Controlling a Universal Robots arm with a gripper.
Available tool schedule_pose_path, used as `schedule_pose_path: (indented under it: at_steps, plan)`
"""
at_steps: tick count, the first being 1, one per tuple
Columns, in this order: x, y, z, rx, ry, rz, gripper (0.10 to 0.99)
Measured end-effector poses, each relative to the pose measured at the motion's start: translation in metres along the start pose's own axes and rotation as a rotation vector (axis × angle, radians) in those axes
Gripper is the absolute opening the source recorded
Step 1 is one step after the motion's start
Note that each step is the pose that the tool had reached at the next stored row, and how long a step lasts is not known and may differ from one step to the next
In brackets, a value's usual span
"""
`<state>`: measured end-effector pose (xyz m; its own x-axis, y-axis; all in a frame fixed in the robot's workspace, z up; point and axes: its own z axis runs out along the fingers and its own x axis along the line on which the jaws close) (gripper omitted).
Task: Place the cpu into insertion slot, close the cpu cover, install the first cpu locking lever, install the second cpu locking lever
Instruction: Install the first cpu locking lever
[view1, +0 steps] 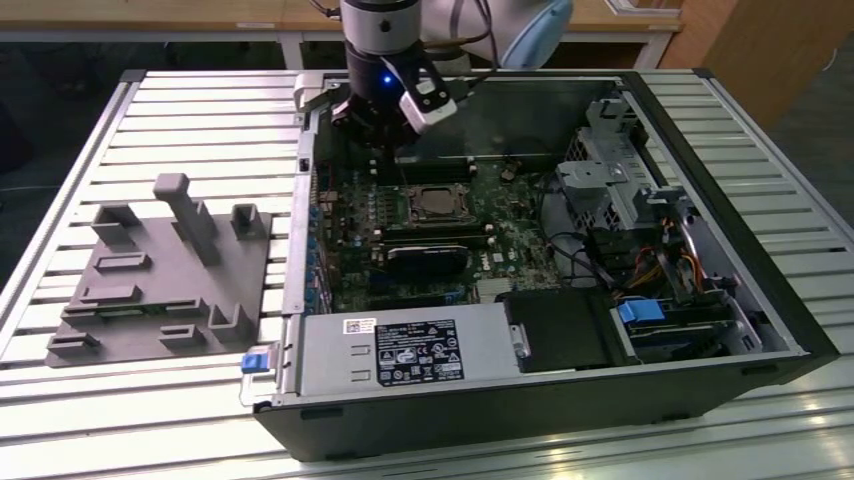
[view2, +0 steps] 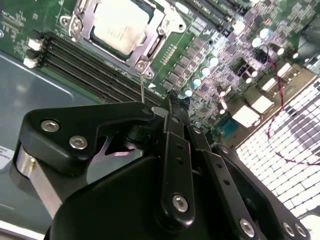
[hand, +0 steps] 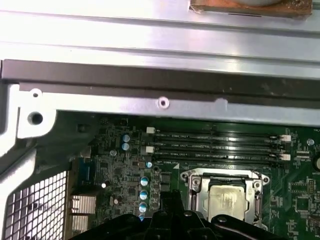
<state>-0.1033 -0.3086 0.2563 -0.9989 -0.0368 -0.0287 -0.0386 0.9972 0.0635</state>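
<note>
The claw (view2: 172, 104) hangs low inside the open computer case (view1: 534, 425), and to my eye it is closed to one narrow point with nothing plainly clamped in it; I'd guess it is kept slim like that so it can work among small parts; right beside its tip a thin wire locking lever (view2: 141, 85) stands up from a corner of the socket, though I cannot tell whether the two touch; just past the lever run the long black memory slots (view2: 90, 65), and beyond them the cpu (view2: 120, 25) lies flat in the insertion slot (hand: 220, 180) with the cpu cover (view2: 152, 37) folded down around it, its silver top showing through the window; the frame looks to be there to press the chip into its seat, and the upright lever suggests it is not yet locked; in the exterior view the cpu sits a little to the exterior view's right of the claw and nearer the camera, close by but clear of it; all of this rides on the green circuit board (view2: 30, 15); the case lies on its side on the slatted counter (view1: 160, 100), presumably so the board faces up to the arm; a grey fixture (view1: 160, 280) rests beside it.
</note>
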Motion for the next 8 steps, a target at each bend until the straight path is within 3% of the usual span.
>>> schedule_pose_path:
  at_steps: [4, 8]
  plan:
    - [0.0001, 0.0080, 0.0015, 0.000, -0.0002, 0.000, 0.106]
    - [-0.0012, 0.0102, 0.0026, 0.000, 0.0001, 0.000, 0.106]
